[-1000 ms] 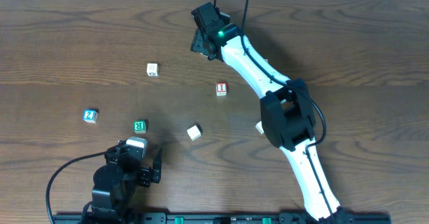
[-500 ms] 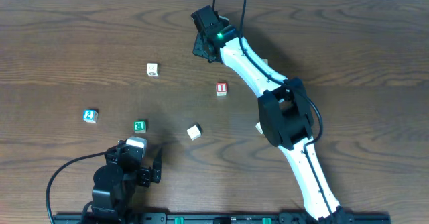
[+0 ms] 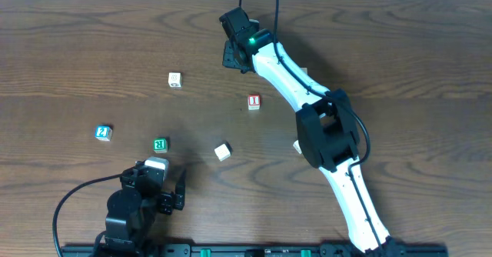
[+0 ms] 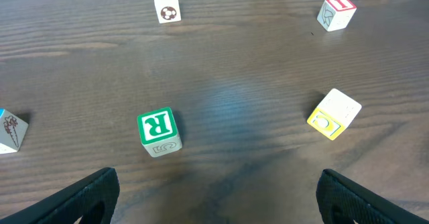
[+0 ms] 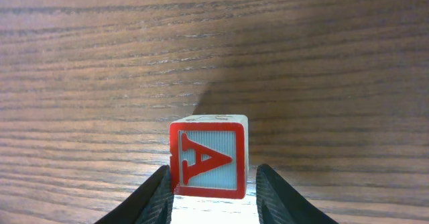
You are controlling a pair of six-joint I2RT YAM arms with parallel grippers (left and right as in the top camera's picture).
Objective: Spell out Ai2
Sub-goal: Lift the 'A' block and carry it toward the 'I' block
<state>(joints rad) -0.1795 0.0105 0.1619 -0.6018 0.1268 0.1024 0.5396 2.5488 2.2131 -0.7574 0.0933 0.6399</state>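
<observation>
At the left of the spread, the blue 2 cube (image 3: 103, 132) lies alone on the wooden table (image 3: 400, 49), well apart from the other two letters. Near the front edge, the left gripper (image 4: 219, 184) hovers with its jaws wide apart and nothing between them. The green R cube (image 4: 159, 131) sits just ahead of it. Farther back stands a white cube with a ball picture (image 3: 175, 79). To the right of the green one, a yellowish cube (image 3: 223, 151) lies turned at an angle. At the far side of the table, the right gripper (image 5: 213, 184) is closing on the A cube (image 5: 209, 155), a finger at each lower side and the red letter facing the wrist camera. The I cube (image 3: 254, 101) rests slightly right of that gripper and nearer the middle, touching nothing.
</observation>
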